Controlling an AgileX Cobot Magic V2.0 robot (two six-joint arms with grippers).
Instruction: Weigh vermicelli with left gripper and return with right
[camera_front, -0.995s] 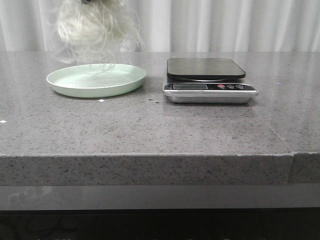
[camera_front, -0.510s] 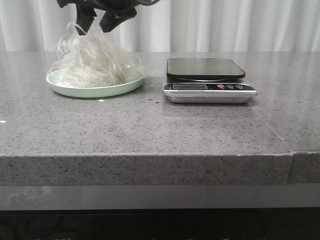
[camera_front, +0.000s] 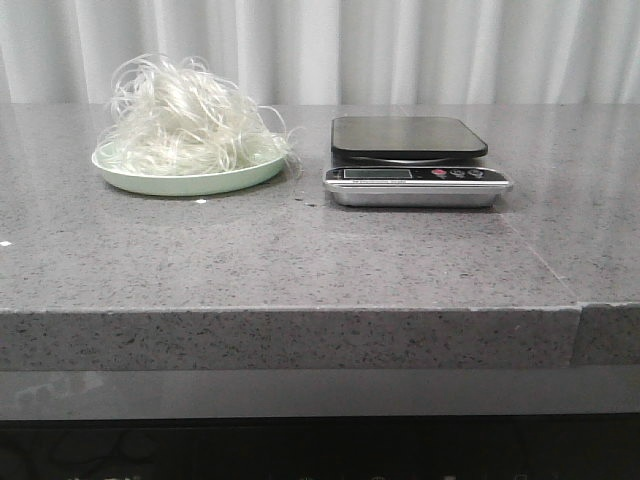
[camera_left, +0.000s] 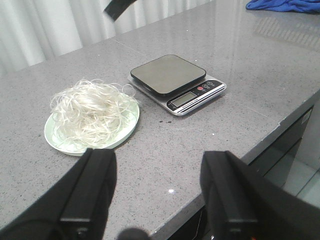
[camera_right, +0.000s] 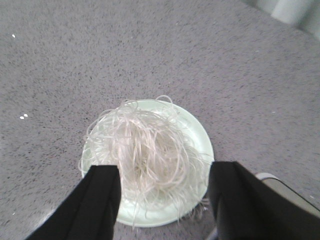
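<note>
- The vermicelli (camera_front: 187, 118) sits heaped on the pale green plate (camera_front: 215, 181), directly beneath the right gripper (camera_right: 162, 200), whose fingers are spread wide and empty.
- The left gripper (camera_left: 157, 192) is also spread apart, holding nothing, well back from the plate.
- The scale (camera_front: 415, 165) stands bare beside the plate.

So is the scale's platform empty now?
Empty: the scale platform is bare, and the vermicelli sits heaped on the green plate beside it.
</note>
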